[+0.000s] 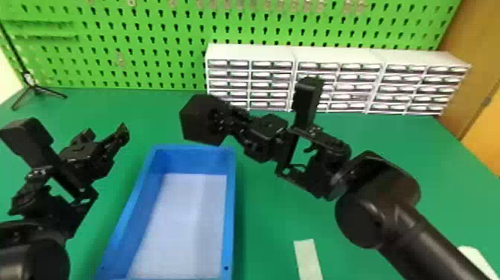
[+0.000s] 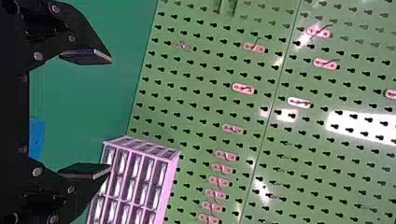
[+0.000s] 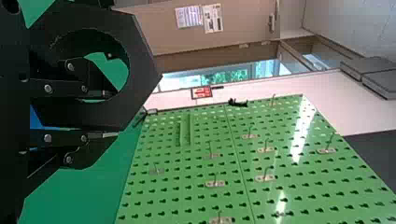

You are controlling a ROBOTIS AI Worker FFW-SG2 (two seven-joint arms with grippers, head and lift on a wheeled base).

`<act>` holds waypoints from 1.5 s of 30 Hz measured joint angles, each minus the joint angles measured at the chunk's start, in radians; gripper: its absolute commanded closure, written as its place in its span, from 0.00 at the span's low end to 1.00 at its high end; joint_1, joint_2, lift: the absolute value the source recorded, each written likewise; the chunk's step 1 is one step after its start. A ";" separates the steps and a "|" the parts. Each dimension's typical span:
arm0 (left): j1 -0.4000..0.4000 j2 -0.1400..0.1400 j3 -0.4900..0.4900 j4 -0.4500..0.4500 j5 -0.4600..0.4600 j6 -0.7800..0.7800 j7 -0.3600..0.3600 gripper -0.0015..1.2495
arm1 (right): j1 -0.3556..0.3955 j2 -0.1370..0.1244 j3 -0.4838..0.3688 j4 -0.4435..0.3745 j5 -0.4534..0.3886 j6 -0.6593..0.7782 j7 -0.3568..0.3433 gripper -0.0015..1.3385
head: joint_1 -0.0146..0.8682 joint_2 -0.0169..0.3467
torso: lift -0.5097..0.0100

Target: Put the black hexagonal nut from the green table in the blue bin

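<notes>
Now at the placing stage, with the black hexagonal nut [image 1: 202, 121] clamped by its wall in the right pincer [image 3: 105, 114] and the left pincer [image 2: 110, 113] spread apart, best to centre over the blue bin [image 1: 231, 223] below the right pincer, lower, then release.

Right claw [image 1: 224, 120] holds the black nut [image 1: 198, 118] (near the blue bin [image 1: 231, 208]).

The green tabletop [image 1: 271, 212] carries the blue bin [image 1: 231, 193]; right of it lies a pale strip [image 1: 308, 258], farther right a white object [image 1: 475, 254]. White drawer cabinets [image 1: 249, 52] and a black tripod [image 1: 28, 79] stand behind.
</notes>
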 measured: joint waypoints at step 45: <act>-0.019 0.000 -0.008 0.011 0.004 -0.002 0.003 0.35 | -0.095 0.020 0.203 0.094 -0.056 0.039 0.031 0.29 | 0.80 0.07 | 0.79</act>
